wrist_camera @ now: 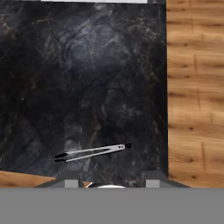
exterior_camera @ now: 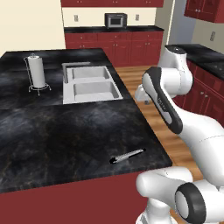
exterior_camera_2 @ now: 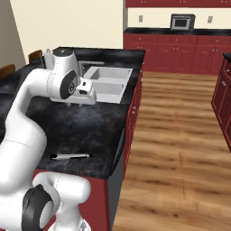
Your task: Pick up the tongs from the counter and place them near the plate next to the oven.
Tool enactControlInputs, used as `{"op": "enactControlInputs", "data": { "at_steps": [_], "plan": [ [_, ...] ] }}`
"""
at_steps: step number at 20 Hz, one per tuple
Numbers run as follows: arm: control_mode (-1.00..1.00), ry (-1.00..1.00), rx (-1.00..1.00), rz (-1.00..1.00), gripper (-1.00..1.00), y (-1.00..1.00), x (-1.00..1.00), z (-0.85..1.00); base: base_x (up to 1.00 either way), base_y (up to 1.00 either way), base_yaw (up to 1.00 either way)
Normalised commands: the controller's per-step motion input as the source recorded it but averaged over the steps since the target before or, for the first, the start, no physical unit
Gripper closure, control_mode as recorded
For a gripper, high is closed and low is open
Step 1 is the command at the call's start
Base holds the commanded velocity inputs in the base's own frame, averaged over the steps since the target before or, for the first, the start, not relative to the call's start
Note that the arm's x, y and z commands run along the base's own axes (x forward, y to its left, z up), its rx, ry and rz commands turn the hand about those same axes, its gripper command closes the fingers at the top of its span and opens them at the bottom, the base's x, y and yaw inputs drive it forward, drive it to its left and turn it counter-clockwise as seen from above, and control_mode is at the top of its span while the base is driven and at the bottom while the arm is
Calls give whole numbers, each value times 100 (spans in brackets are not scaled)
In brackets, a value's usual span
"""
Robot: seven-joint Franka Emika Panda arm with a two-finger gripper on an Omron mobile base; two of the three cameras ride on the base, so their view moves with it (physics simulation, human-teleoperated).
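Note:
The tongs lie flat on the black marbled counter, close to its front right corner. They are slim, silver-grey, with a black end. My gripper hangs high over the counter, between the sink and the tongs, pointing down. Its fingertips stand apart with nothing between them, and the tongs lie just ahead of them in the hand view. The plate is out of view.
A steel double sink is set in the counter behind the gripper. A paper towel holder stands at the left. A microwave sits on the far wall counter. Wooden floor runs right of the counter edge.

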Motion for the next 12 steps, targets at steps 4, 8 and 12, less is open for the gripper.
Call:
{"op": "enactControlInputs", "data": {
  "at_steps": [4, 8, 12],
  "plan": [
    [-100, -3, 0, 0, -100, 0, -19, 0, 0, 0, 0],
    [-100, -4, 0, 1, -100, 0, -36, -1, 0, 0, 0],
    [-100, 0, 0, -1, -100, 0, -26, 0, 0, 0, 0]
  ]
}}
